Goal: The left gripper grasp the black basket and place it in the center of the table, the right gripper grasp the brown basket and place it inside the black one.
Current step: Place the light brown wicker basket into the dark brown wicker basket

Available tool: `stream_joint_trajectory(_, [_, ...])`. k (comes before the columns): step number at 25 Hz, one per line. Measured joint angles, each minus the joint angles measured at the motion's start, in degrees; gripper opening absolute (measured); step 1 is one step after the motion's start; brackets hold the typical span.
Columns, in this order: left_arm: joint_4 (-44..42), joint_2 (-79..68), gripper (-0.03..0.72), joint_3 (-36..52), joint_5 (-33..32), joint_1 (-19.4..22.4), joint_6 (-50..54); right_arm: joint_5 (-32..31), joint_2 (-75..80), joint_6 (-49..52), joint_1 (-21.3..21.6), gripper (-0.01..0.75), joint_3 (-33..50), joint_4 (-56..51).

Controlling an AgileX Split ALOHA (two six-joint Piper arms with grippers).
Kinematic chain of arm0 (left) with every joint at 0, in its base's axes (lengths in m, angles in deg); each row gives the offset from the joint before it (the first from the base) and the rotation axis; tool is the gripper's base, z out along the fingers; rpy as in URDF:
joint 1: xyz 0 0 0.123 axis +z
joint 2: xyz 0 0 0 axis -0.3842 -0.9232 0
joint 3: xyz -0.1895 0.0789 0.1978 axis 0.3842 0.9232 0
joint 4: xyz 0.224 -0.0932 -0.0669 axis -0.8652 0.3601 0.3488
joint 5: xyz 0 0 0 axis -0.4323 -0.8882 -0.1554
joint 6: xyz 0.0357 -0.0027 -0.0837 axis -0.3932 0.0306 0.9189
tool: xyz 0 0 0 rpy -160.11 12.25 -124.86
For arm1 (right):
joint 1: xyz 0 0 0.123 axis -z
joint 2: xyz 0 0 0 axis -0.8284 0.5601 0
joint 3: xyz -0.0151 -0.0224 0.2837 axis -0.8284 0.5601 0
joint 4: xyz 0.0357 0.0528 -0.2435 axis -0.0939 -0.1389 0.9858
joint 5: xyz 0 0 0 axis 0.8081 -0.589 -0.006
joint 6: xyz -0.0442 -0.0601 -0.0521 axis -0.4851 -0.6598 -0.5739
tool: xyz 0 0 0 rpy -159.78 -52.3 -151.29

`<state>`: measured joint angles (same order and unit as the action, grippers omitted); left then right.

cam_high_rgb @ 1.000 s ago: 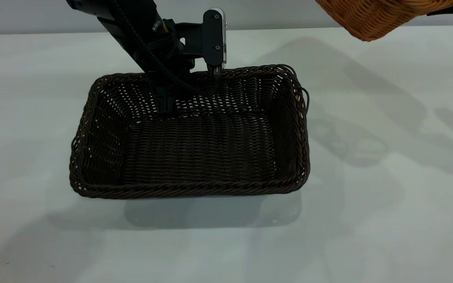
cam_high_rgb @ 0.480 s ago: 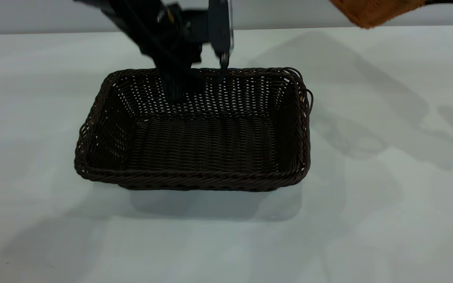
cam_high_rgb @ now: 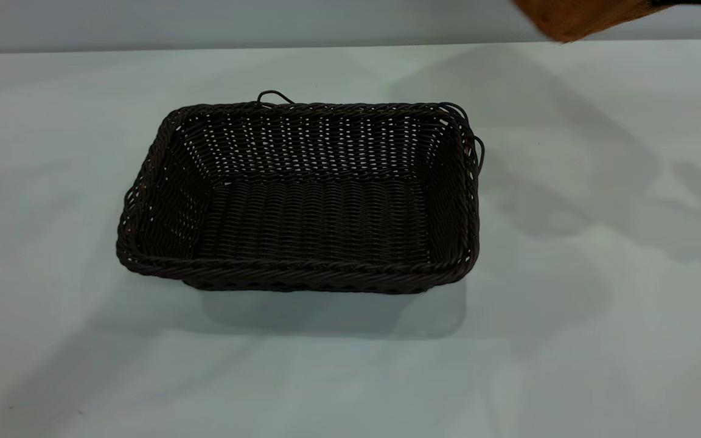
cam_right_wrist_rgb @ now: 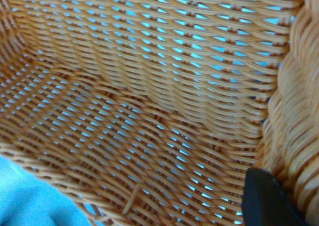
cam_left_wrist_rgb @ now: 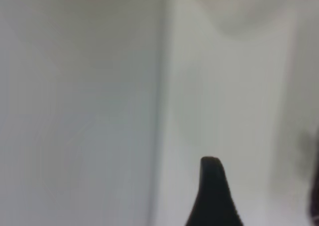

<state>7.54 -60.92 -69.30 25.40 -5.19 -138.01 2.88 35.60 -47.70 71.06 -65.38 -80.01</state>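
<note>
The black basket [cam_high_rgb: 308, 201] stands alone and upright at the middle of the table [cam_high_rgb: 569, 340], with loose strand loops on its far rim and right corner. My left gripper [cam_left_wrist_rgb: 264, 196] is out of the exterior view. In its wrist view one dark fingertip [cam_left_wrist_rgb: 212, 186] shows over blurred pale surface, with a wide empty gap beside it, so it is open. Only a corner of the brown basket [cam_high_rgb: 575, 18] shows, held high at the top right. My right gripper [cam_right_wrist_rgb: 286, 186] is shut on its braided rim [cam_right_wrist_rgb: 294, 111], with one finger [cam_right_wrist_rgb: 264, 201] inside the basket.
The table is plain white-grey, with arm shadows to the right of the black basket. A blue surface [cam_right_wrist_rgb: 30, 201] shows past the brown basket's rim in the right wrist view.
My left gripper has let go of the black basket's far rim and risen out of the exterior view. The basket has settled flat. The brown basket has stayed at about the same height.
</note>
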Motion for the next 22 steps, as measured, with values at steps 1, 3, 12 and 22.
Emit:
stream_joint_trajectory(1, [0.0, 3.4, 0.47, 0.0, -0.2, 0.5, 1.0, 0.0, 0.0, -0.1, -2.1, 0.07, 0.0, 1.8])
stream_joint_trajectory(3, [-0.1, 9.0, 0.47, 0.0, -0.3, 2.2, 3.0, 0.8, 0.0, -0.2, -6.9, 0.07, -0.1, 5.9])
stream_joint_trajectory(12, [-0.1, 23.3, 0.47, 0.0, -5.9, 5.7, 15.7, 10.3, 0.0, 5.3, -27.1, 0.07, -6.5, 26.9])
stream_joint_trajectory(22, [-0.1, 26.6, 0.47, 0.0, -11.3, 5.7, 16.5, 10.2, 10.2, 14.3, -31.1, 0.07, -17.3, 36.9])
